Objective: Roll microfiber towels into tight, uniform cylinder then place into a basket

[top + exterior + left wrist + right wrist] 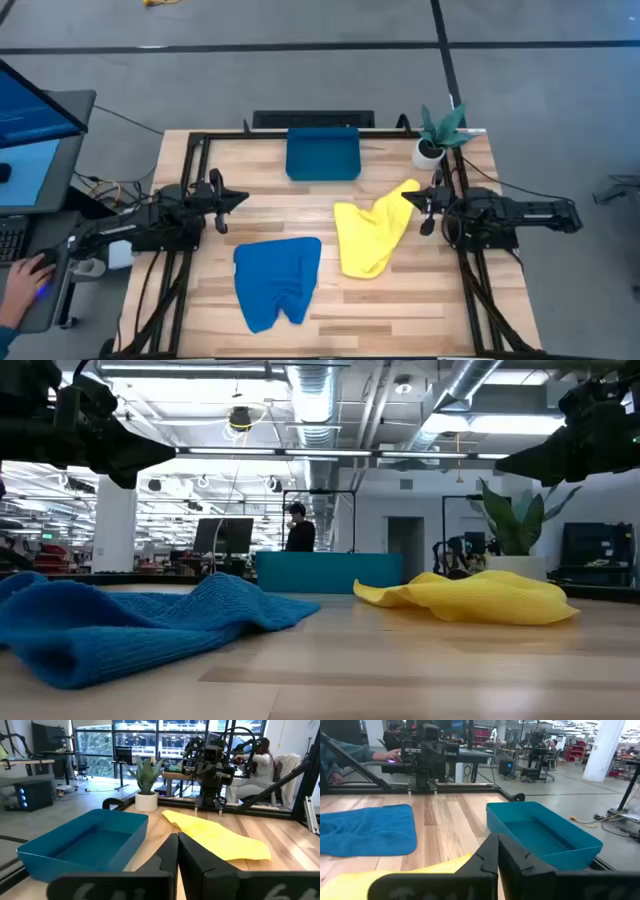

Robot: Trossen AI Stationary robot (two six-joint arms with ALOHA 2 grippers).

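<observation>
Fingers of both the left gripper (240, 197) and right gripper (408, 200) are closed, holding nothing. Blue towel (277, 280) and yellow towel (371, 235) lie unrolled; basket (323, 154) holds nothing.

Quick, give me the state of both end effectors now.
Left end effector: closed, holding nothing, raised at the table's left edge.
Right end effector: closed, holding nothing, raised beside the yellow towel.

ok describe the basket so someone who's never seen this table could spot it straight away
Start at the wooden table and look to its far edge, about midway across, opposite the side where the two towels lie. There sits the basket, a shallow rectangular dark-blue tray with low walls, nothing inside it. Unlike the crumpled blue towel and yellow towel, it is rigid, and it is far wider than the white plant pot beside it.
</observation>
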